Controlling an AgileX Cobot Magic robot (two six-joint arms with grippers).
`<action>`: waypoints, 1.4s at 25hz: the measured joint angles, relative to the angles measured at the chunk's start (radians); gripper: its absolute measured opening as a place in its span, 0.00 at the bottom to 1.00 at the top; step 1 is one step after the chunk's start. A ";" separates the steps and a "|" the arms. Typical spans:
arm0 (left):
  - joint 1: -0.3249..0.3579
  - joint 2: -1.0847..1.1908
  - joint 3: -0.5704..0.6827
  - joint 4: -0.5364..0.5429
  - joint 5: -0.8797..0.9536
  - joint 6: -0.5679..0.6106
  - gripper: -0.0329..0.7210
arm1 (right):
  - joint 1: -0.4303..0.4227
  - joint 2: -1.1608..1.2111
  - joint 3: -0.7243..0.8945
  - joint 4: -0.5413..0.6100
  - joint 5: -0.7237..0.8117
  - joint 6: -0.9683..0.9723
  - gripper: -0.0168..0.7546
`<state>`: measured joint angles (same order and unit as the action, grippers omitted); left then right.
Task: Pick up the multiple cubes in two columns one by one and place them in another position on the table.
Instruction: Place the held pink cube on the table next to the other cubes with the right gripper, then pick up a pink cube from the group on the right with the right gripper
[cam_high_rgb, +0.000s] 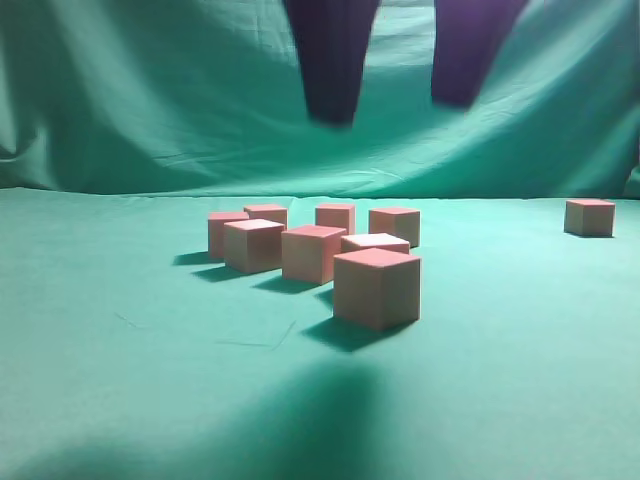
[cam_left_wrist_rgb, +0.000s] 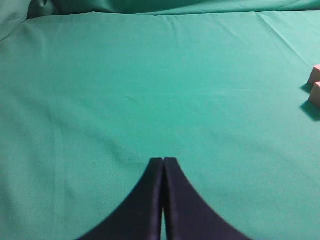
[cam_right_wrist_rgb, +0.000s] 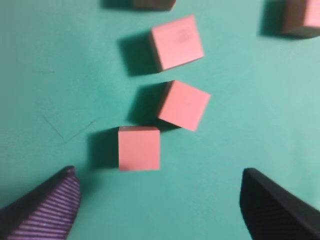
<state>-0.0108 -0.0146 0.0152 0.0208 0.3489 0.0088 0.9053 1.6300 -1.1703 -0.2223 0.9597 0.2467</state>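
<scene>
Several cubes with reddish-pink tops stand clustered mid-table, the nearest cube (cam_high_rgb: 376, 288) at the front. One lone cube (cam_high_rgb: 589, 217) sits far right. High above the cluster hangs my right gripper (cam_high_rgb: 393, 108), open, with nothing between its dark fingers. Looking straight down in the right wrist view, my right gripper (cam_right_wrist_rgb: 159, 175) spreads wide just short of the nearest cube (cam_right_wrist_rgb: 139, 148); two more cubes (cam_right_wrist_rgb: 184, 105) (cam_right_wrist_rgb: 177, 42) line up beyond it. My left gripper (cam_left_wrist_rgb: 163, 160) is shut and empty over bare table (cam_left_wrist_rgb: 150, 90), with two cubes (cam_left_wrist_rgb: 315, 75) at that view's right edge.
A draped, wrinkled green backdrop (cam_high_rgb: 150, 100) closes off the rear. Green cloth stretches bare on the left (cam_high_rgb: 90, 300) and between the cluster and the lone cube. Partial cubes show at the top edge (cam_right_wrist_rgb: 152, 4) and top right corner (cam_right_wrist_rgb: 300, 17) of the right wrist view.
</scene>
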 joint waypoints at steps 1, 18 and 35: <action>0.000 0.000 0.000 0.000 0.000 0.000 0.04 | 0.000 -0.021 -0.021 -0.006 0.034 0.002 0.81; 0.000 0.000 0.000 0.000 0.000 0.000 0.04 | -0.319 -0.287 -0.121 -0.273 0.263 0.174 0.75; 0.000 0.000 0.000 0.000 0.000 0.000 0.04 | -0.736 0.284 -0.507 0.086 0.200 -0.103 0.75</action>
<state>-0.0108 -0.0146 0.0152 0.0208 0.3489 0.0088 0.1695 1.9140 -1.6769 -0.1362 1.1602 0.1442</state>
